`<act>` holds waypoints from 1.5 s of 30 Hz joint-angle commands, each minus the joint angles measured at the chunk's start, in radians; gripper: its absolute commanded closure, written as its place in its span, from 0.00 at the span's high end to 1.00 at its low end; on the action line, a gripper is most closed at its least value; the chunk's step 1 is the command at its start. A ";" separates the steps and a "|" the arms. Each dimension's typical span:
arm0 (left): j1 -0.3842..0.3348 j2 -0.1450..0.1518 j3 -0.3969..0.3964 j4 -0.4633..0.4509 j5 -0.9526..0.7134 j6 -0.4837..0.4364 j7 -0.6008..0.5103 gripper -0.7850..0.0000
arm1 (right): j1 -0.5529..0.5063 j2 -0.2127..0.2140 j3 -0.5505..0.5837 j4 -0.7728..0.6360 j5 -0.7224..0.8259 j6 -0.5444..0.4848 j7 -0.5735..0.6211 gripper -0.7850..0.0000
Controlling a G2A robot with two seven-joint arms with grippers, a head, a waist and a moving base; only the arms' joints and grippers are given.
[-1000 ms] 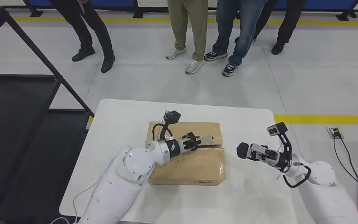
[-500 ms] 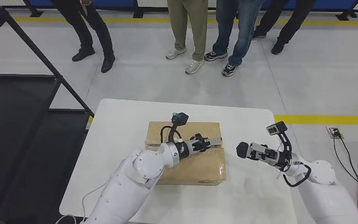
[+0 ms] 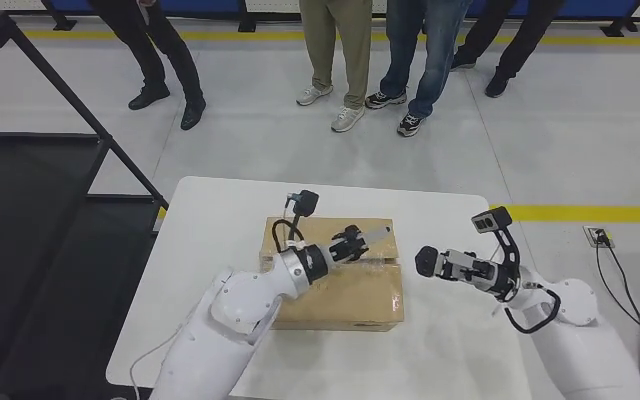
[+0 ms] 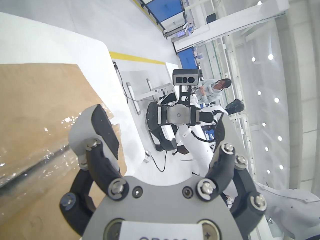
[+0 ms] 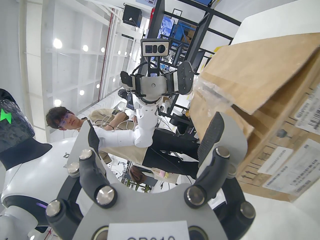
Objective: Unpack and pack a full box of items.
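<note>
A white table (image 3: 200,270) is nearest to the robot, and a brown cardboard box (image 3: 340,295) sits in the middle of it. The top flaps of the box are folded over. A strip of clear tape (image 4: 37,161) runs along the line where the two flaps meet. The tape is crinkled at the end of the box that faces the right claw (image 3: 426,262). White labels (image 5: 275,162) are stuck on that end wall.

The left claw (image 3: 372,235) hangs over the top of the box, out by that same end of the taped line. Its two fingers are spread wide apart and there is nothing between them. One finger pad (image 5: 185,78) is just beside the crinkled tape, but I cannot tell if it touches.

The right claw is off to the side of the box, above bare table, and it points at the box's end wall. Its fingers are spread wide too, with nothing in them. It is near the box but apart from it.

Farther away, past the table, a yellow line (image 3: 580,212) crosses the grey floor (image 3: 300,150). A black metal frame (image 3: 80,110) stands beside the table.
</note>
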 commanded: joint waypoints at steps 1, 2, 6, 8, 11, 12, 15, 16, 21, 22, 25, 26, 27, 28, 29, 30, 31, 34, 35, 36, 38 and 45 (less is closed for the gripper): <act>0.044 0.009 -0.055 -0.041 -0.001 -0.015 0.028 1.00 | 0.013 -0.004 -0.019 -0.024 -0.009 0.061 -0.040 1.00; 0.068 0.015 -0.087 -0.061 0.002 -0.022 0.039 1.00 | 0.016 -0.004 -0.023 -0.028 -0.016 0.069 -0.047 1.00; 0.188 0.039 -0.225 -0.131 0.067 -0.055 0.092 1.00 | 0.016 -0.004 -0.023 -0.028 -0.016 0.069 -0.047 1.00; 0.247 0.048 -0.280 -0.153 0.083 -0.062 0.114 1.00 | 0.016 -0.004 -0.023 -0.028 -0.016 0.069 -0.047 1.00; 0.306 0.055 -0.336 -0.161 0.056 -0.070 0.123 1.00 | 0.017 -0.011 -0.066 -0.090 -0.056 0.137 -0.106 1.00; 0.319 0.056 -0.347 -0.161 0.053 -0.076 0.125 1.00 | 0.024 -0.014 -0.081 -0.103 -0.052 0.158 -0.119 1.00; 0.345 0.059 -0.359 -0.157 0.066 -0.093 0.146 1.00 | 0.050 -0.026 -0.131 -0.133 -0.056 0.217 -0.164 1.00; 0.350 0.059 -0.357 -0.156 0.068 -0.097 0.150 1.00 | 0.064 -0.030 -0.149 -0.135 -0.074 0.241 -0.186 1.00; 0.364 0.060 -0.352 -0.155 0.052 -0.115 0.159 1.00 | 0.127 -0.048 -0.246 -0.145 -0.179 0.327 -0.249 1.00; 0.365 0.060 -0.353 -0.154 0.048 -0.117 0.159 1.00 | 0.135 -0.051 -0.262 -0.146 -0.203 0.332 -0.258 1.00; 0.366 0.061 -0.356 -0.150 0.037 -0.123 0.155 1.00 | 0.151 -0.061 -0.305 -0.150 -0.283 0.346 -0.332 1.00; 0.367 0.062 -0.358 -0.149 0.032 -0.125 0.154 1.00 | 0.152 -0.065 -0.316 -0.153 -0.292 0.348 -0.347 1.00; 0.367 0.062 -0.359 -0.149 0.029 -0.127 0.152 1.00 | 0.155 -0.067 -0.325 -0.153 -0.302 0.351 -0.355 1.00; 0.367 0.063 -0.360 -0.149 0.025 -0.129 0.149 1.00 | 0.158 -0.069 -0.330 -0.150 -0.316 0.355 -0.365 1.00; 0.367 0.063 -0.362 -0.148 0.023 -0.130 0.147 1.00 | 0.159 -0.070 -0.333 -0.149 -0.330 0.358 -0.378 1.00; 0.367 0.064 -0.363 -0.148 0.022 -0.130 0.146 1.00 | 0.157 -0.071 -0.336 -0.150 -0.341 0.362 -0.388 1.00; 0.367 0.064 -0.363 -0.148 0.021 -0.132 0.143 1.00 | 0.156 -0.071 -0.336 -0.150 -0.347 0.366 -0.395 1.00; 0.367 0.066 -0.365 -0.146 0.019 -0.133 0.137 1.00 | 0.147 -0.070 -0.325 -0.141 -0.350 0.386 -0.398 1.00; 0.368 0.067 -0.366 -0.146 0.016 -0.133 0.134 1.00 | 0.145 -0.069 -0.320 -0.137 -0.348 0.394 -0.398 1.00; 0.367 0.067 -0.366 -0.145 0.016 -0.134 0.132 1.00 | 0.142 -0.069 -0.315 -0.135 -0.347 0.400 -0.396 1.00; 0.366 0.068 -0.367 -0.144 0.015 -0.133 0.128 1.00 | 0.137 -0.067 -0.307 -0.130 -0.347 0.415 -0.394 1.00; 0.362 0.072 -0.366 -0.140 0.011 -0.138 0.118 1.00 | 0.126 -0.062 -0.289 -0.134 -0.377 0.469 -0.388 0.46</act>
